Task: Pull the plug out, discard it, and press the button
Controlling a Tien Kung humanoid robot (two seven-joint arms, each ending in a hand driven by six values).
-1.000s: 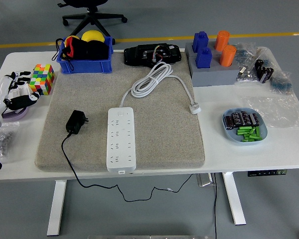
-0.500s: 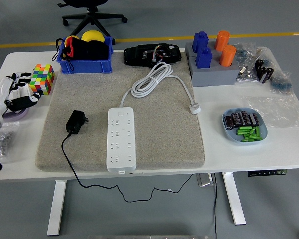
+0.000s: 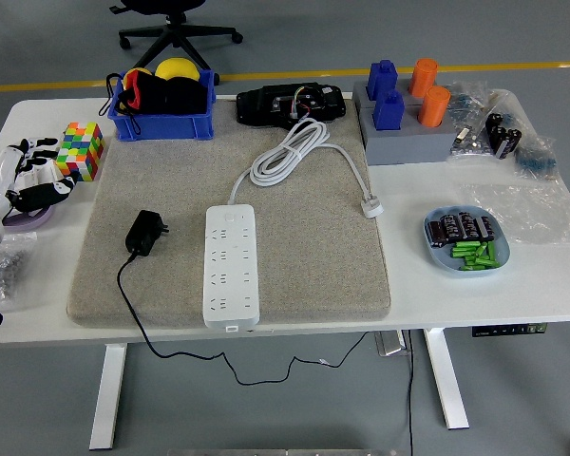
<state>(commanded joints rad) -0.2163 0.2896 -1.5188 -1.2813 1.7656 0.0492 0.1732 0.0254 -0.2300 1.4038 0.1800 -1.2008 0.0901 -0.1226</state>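
Observation:
A white power strip [image 3: 232, 267] lies lengthwise on the grey felt mat [image 3: 313, 266], its white cord [image 3: 287, 152] coiled behind it and ending in a white plug [image 3: 371, 205]. A black plug adapter [image 3: 144, 232] lies loose on the mat just left of the strip, its black cable trailing off the front edge. No plug sits in the strip. My left hand [image 3: 33, 179] hovers at the table's far left, fingers relaxed and empty, well away from the adapter. My right hand is out of view.
A coloured cube [image 3: 82, 150] stands by my left hand. A blue bin [image 3: 163, 123] with yellow and black items, a black device [image 3: 291, 103], a grey block [image 3: 408, 142] with blue and orange pieces, and a blue dish [image 3: 465, 242] of small parts line the back and right.
My left hand has stayed in place. The adapter and power strip have not moved.

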